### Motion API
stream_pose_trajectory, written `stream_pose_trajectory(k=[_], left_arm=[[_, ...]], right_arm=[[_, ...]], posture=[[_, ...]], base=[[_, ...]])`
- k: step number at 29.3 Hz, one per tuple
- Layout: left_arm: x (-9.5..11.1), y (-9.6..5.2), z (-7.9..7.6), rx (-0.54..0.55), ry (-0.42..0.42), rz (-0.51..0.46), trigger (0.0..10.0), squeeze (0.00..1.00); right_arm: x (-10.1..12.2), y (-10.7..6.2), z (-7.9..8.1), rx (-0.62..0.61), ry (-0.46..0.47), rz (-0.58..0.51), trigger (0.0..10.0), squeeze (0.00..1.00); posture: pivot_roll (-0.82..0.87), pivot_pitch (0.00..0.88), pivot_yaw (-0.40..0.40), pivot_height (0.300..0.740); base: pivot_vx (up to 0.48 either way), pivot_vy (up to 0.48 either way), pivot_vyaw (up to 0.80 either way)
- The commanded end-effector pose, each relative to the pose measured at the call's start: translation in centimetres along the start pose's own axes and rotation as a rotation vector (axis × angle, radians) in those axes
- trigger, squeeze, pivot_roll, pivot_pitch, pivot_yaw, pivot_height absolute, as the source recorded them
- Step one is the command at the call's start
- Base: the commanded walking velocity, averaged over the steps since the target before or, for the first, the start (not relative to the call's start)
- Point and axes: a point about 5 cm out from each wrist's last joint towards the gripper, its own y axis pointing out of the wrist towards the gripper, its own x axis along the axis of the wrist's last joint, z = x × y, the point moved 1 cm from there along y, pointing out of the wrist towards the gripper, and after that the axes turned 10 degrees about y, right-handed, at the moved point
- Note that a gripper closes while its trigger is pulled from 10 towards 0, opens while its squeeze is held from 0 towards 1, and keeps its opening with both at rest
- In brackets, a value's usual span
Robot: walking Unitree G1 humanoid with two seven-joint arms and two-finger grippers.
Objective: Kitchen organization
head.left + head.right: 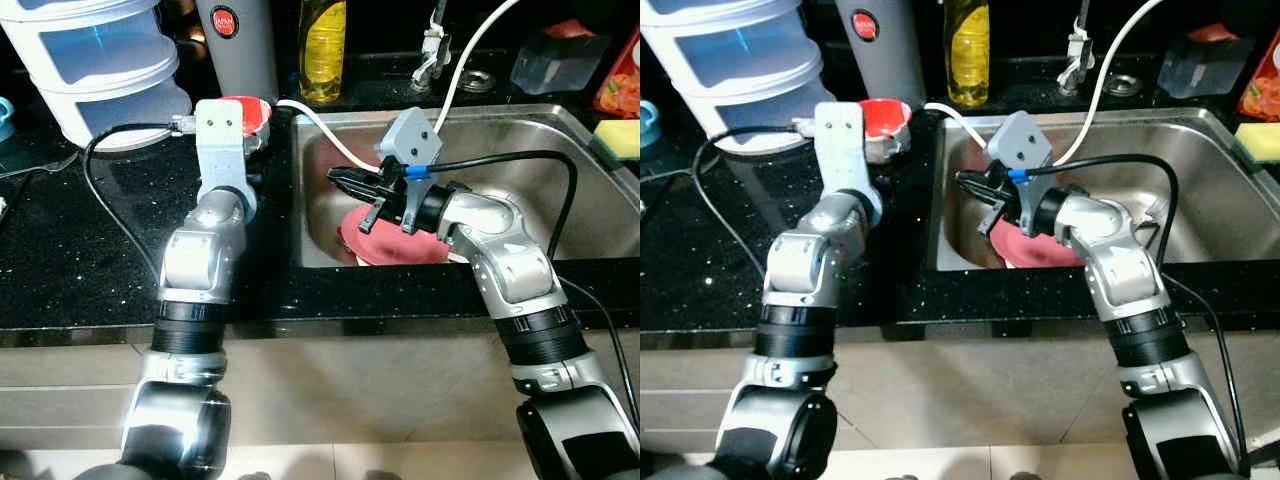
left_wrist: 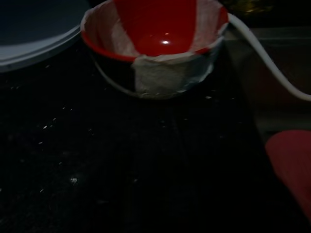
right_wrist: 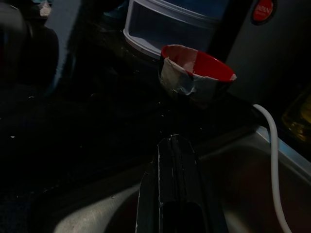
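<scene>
The right gripper [image 1: 342, 181] hangs over the left part of the stainless steel sink [image 1: 560, 135], its jaws pressed together with nothing between them; in the right wrist view the two black fingers [image 3: 175, 184] lie flush against each other. Just below and behind those jaws, a flat pink-red plate [image 1: 395, 240] rests on the sink floor, partly covered by the right wrist. Ahead of the jaws, across the sink's left rim, stands a red-lined bowl wrapped on the outside in pale tape [image 3: 195, 74], resting on the black speckled table [image 1: 80, 250]. A thin white hose [image 1: 480, 50] runs from beside the bowl, over the sink edge and up toward the chrome tap [image 1: 432, 50] at the back.

The left gripper reaches forward over the table toward the same bowl; its jaws are hidden behind the grey camera mount [image 1: 221, 130], and the left wrist view is too dark to show them, so I cannot tell whether they are clenched or released. In that view the bowl sits close in front, upright and not touched.

Beyond the bowl stand a grey cylindrical appliance with a red round label [image 1: 235, 40] and a yellow bottle of dish liquid [image 1: 322, 50]. Further to the left gripper's outer side is a white stacked plastic drawer unit [image 1: 100, 60]. On the far side of the sink lie a yellow sponge [image 1: 620, 138] and a clear plastic box [image 1: 555, 60].
</scene>
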Motion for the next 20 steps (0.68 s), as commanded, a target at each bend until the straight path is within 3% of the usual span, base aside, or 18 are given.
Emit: stream_pose_trajectory(k=[1,7,11,15,20], left_arm=[[-0.8,0.1,-0.9,-0.010,-0.019,0.053,10.0,0.00],[-1.7,0.0,-3.3,-0.119,-0.094,0.113,10.0,0.00],[-2.0,-0.2,-4.4,-0.165,-0.068,0.129,10.0,0.00],[-3.0,-0.3,-4.6,-0.154,-0.033,0.175,10.0,0.00],[-5.6,-0.4,-4.2,-0.078,-0.015,0.289,10.0,0.00]], right_arm=[[-0.1,-0.3,0.1,0.014,-0.004,0.008,10.0,0.00],[-0.2,-0.8,0.1,0.026,-0.019,0.023,10.0,0.00],[-0.2,-1.0,0.0,0.034,-0.020,0.025,10.0,0.00],[-0.3,-1.2,-0.1,0.033,-0.020,0.028,10.0,0.00],[-0.4,-1.8,-0.3,0.037,-0.015,0.029,10.0,0.00]], posture=[[0.02,0.032,0.051,0.740],[0.02,0.031,0.054,0.740],[0.02,0.031,0.056,0.740],[0.02,0.031,0.058,0.740],[0.02,0.031,0.060,0.740]], base=[[0.000,0.000,0.00],[0.000,0.000,0.00],[0.000,0.000,0.00],[0.000,0.000,0.00],[0.000,0.000,0.00]])
